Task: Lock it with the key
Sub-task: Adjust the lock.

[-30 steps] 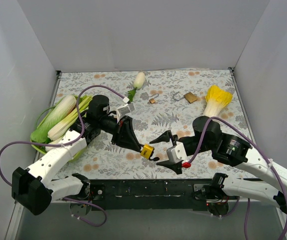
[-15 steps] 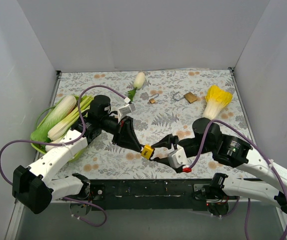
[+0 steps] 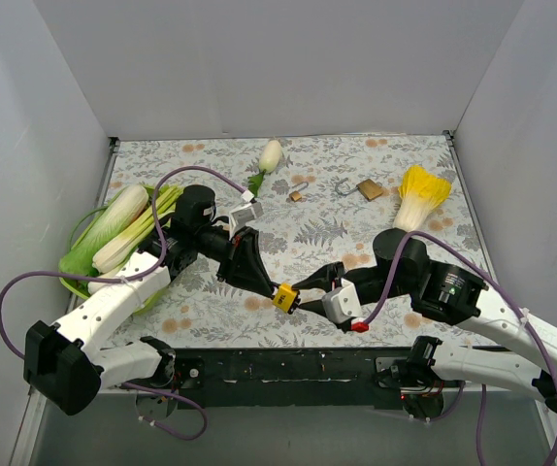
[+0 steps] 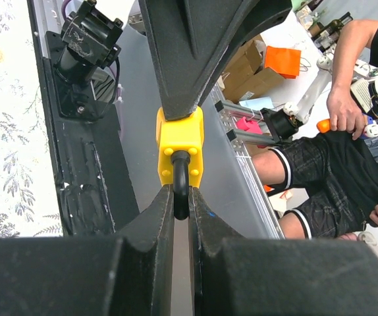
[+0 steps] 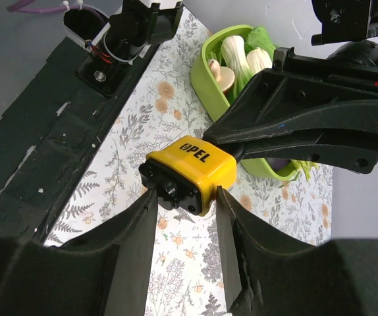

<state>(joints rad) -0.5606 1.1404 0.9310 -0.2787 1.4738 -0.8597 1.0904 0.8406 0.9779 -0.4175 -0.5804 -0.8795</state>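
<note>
A yellow padlock [image 3: 285, 296] hangs above the table's near middle. My left gripper [image 3: 269, 284] is shut on its black shackle [image 4: 181, 178], the lock body [image 4: 180, 135] pointing away from it. My right gripper [image 3: 308, 298] faces the lock from the right, its jaws apart, one fingertip on each side of the lock's black underside [image 5: 176, 187]. Both tips are very close to the body [image 5: 192, 164]. A short black stub sticks out of that underside; I cannot tell if it is the key. A small brass padlock [image 3: 298, 192] lies at the back.
A brass padlock [image 3: 369, 189] with an open shackle lies at the back right, beside a yellow-leaved cabbage [image 3: 419, 194]. A white radish [image 3: 270, 155] is at the back middle. A green bowl [image 3: 73, 264] with long cabbages [image 3: 114, 223] stands at the left.
My right gripper has stayed at the padlock and its jaws have narrowed around the lock's end. The left gripper has held the lock nearly still.
</note>
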